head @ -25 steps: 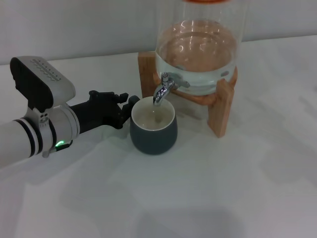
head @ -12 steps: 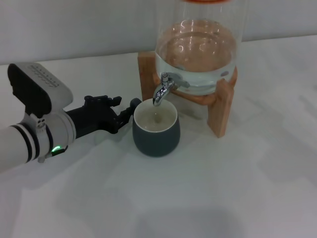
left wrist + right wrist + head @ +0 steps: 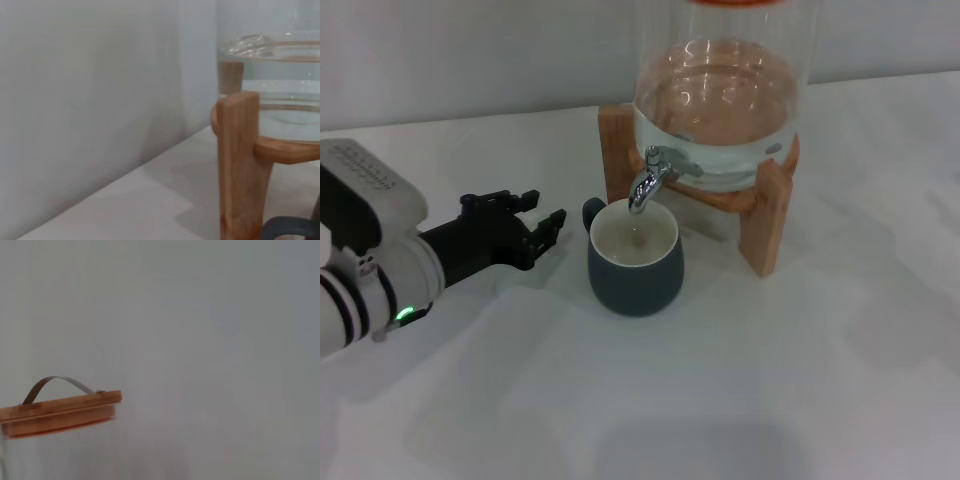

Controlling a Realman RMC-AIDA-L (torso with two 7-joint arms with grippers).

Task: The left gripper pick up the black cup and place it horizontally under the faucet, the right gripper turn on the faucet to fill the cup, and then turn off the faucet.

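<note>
The black cup (image 3: 634, 263) stands upright on the white table, right under the chrome faucet (image 3: 650, 178) of the glass water dispenser (image 3: 725, 90). Its cream inside shows and its small handle (image 3: 592, 212) points toward my left gripper. My left gripper (image 3: 538, 215) is open and empty, a short way to the left of the cup and clear of it. The cup's handle also shows at the edge of the left wrist view (image 3: 287, 229). My right gripper is out of view.
The dispenser rests on a wooden stand (image 3: 768, 215) with legs behind and to the right of the cup; a leg (image 3: 240, 165) shows in the right part of the left wrist view. The right wrist view shows the dispenser's wooden lid (image 3: 60, 412) with a metal handle against a wall.
My left gripper has let go of the cup's handle and drawn back to the left, away from the cup. The cup stays under the faucet.
</note>
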